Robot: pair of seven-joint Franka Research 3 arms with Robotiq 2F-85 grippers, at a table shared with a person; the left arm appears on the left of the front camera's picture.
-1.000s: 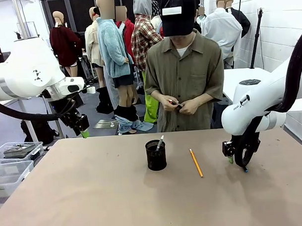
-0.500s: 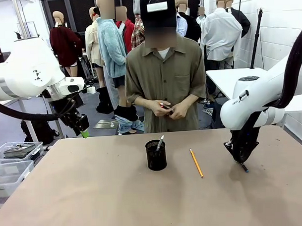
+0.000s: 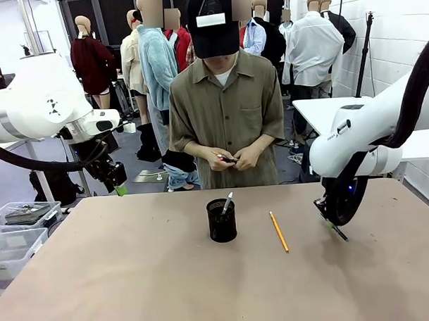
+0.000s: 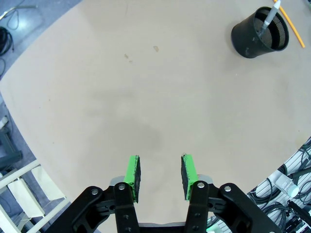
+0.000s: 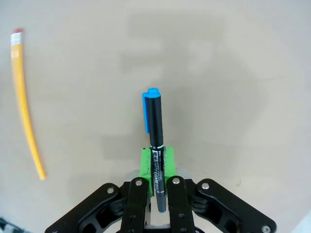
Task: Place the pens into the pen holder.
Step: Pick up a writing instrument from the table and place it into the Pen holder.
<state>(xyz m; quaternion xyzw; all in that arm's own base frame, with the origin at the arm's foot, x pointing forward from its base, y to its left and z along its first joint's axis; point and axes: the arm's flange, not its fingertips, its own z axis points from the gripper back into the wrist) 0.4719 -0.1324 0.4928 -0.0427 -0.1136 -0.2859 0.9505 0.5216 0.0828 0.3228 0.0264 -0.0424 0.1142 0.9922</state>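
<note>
My right gripper (image 5: 156,158) is shut on a black pen with a blue cap (image 5: 154,127), which sticks out past the green pads just above the table. In the front view that gripper (image 3: 331,223) hangs low at the table's right with the pen (image 3: 339,232) angled down from it. A yellow pencil (image 3: 278,231) lies flat between it and the black mesh pen holder (image 3: 221,220), where a white-silver pen (image 3: 226,203) stands. The pencil (image 5: 25,110) also lies left of the held pen. My left gripper (image 4: 160,174) is open and empty over bare table, far from the pen holder (image 4: 260,33).
A person stands at the far edge holding a pen with a red end (image 3: 224,158) in both hands. Clear plastic bins (image 3: 16,231) sit off the table's left side. The tabletop (image 3: 134,276) around the holder is bare.
My right gripper has shut on the blue-capped pen and lifted it off the table, drawing slightly back. The person has stepped to the left. My left arm has stayed still.
</note>
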